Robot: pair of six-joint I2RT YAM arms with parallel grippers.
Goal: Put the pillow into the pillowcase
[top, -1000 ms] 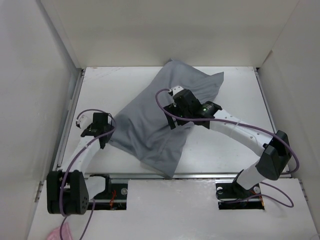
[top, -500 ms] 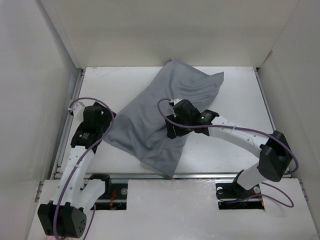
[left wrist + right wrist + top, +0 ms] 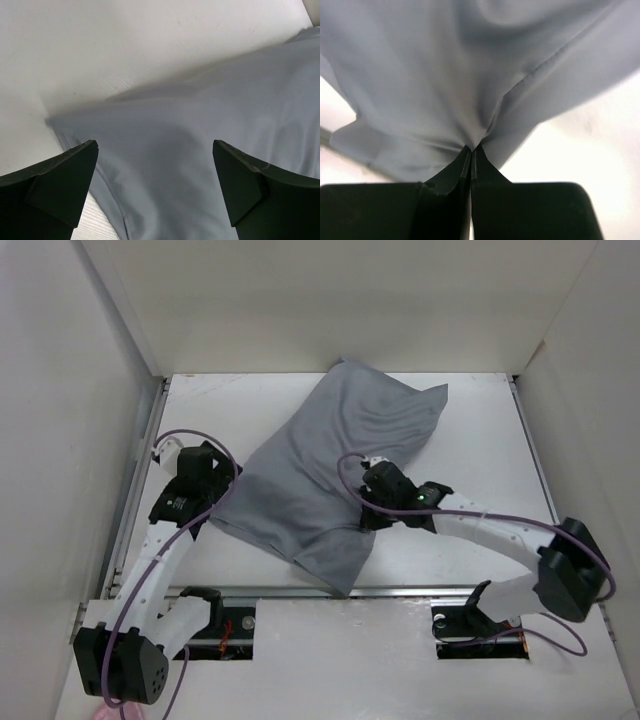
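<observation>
Top view, pillowcase [image 3: 320, 470]: lies crumpled on the white table [image 3: 470, 440], running on a slant from the far right-of-centre down to the near edge at the middle.
Top view, left fingers [image 3: 218, 480]: at the cloth's left edge, pointing toward it; from up here I cannot tell how far apart they stand.
Top view, right fingers [image 3: 368, 515]: on the cloth's near right edge, where the grey fabric bunches up toward them.
Top view, arms: the left arm reaches in from the near left, the right arm bends in low from the near right; a purple cable loops along each.
Left wrist view, left fingers [image 3: 50, 185]: spread wide, one at each lower corner, with nothing held between them.
Left wrist view, pillowcase [image 3: 260, 90]: smooth grey cloth fills the gap between the fingers, its edge ending just to the left; bare table [image 3: 125, 40] beyond.
Right wrist view, right fingers [image 3: 455, 185]: pressed together, pinching a fold of the cloth at their tips.
Right wrist view, pillowcase [image 3: 445, 65]: creases fan out from the pinched point; table [image 3: 580, 150] shows at the right.
</observation>
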